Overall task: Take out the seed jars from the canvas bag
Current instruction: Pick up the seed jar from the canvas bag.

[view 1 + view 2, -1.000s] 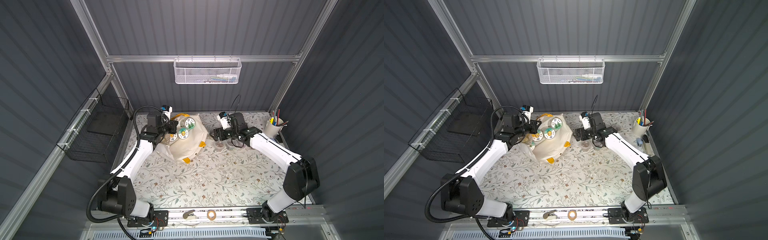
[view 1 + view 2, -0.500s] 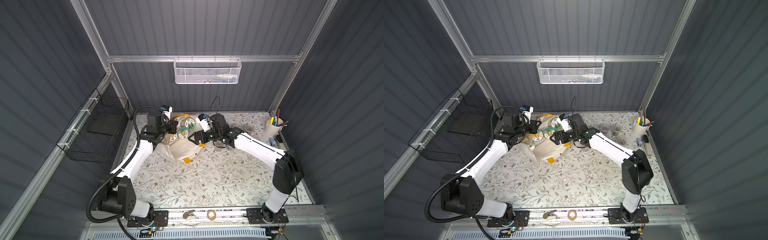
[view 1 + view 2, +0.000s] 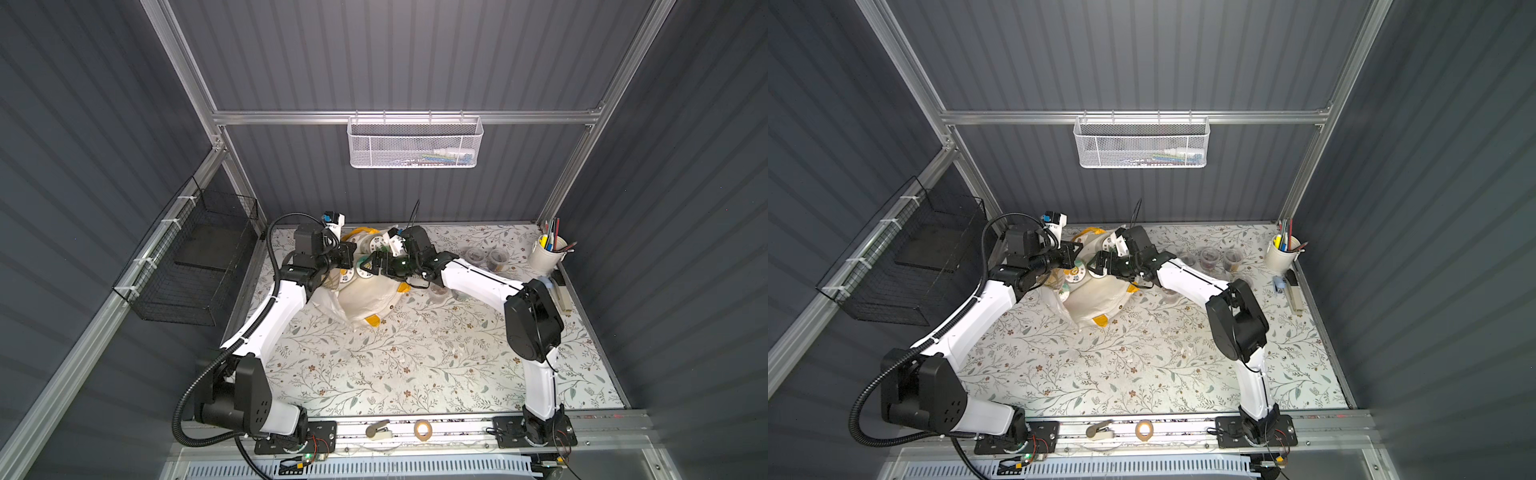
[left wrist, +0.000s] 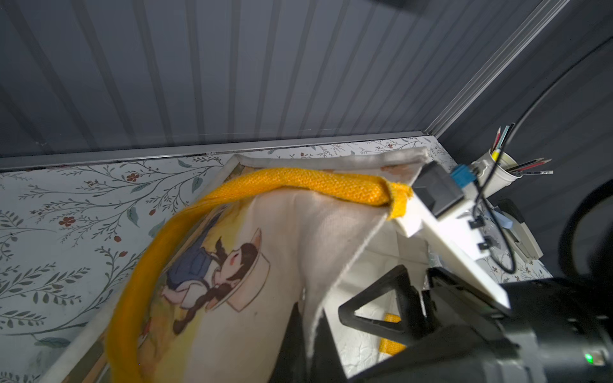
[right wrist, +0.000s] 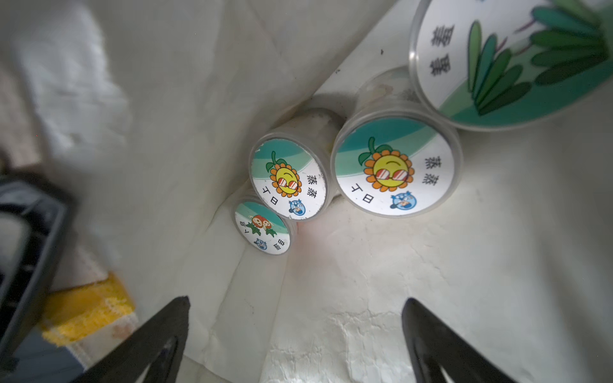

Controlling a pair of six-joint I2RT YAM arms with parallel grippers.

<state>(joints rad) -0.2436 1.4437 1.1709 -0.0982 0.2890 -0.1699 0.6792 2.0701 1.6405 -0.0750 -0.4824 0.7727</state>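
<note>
The floral table (image 3: pixel 415 365) holds the bag (image 3: pixel 365 299), slumped near the back, left of the middle, with its mouth agape. The left gripper (image 4: pixel 308 331) is clenched on the bag's rim, below a yellow handle (image 4: pixel 298 182). The right gripper (image 5: pixel 295 318) reaches into the mouth, its jaws spread wide with nothing between them. Ahead of it, four jars lie inside the bag with their pictured lids toward the wrist camera. They are the plant jar (image 5: pixel 517 59), the big sunflower jar (image 5: pixel 396 169), the small sunflower jar (image 5: pixel 288 180) touching it, and the tiny jar (image 5: pixel 262 233) just beside that. Loose jars (image 3: pixel 476 255) stand on the table right of the bag, near the pen cup (image 3: pixel 546 255).
</note>
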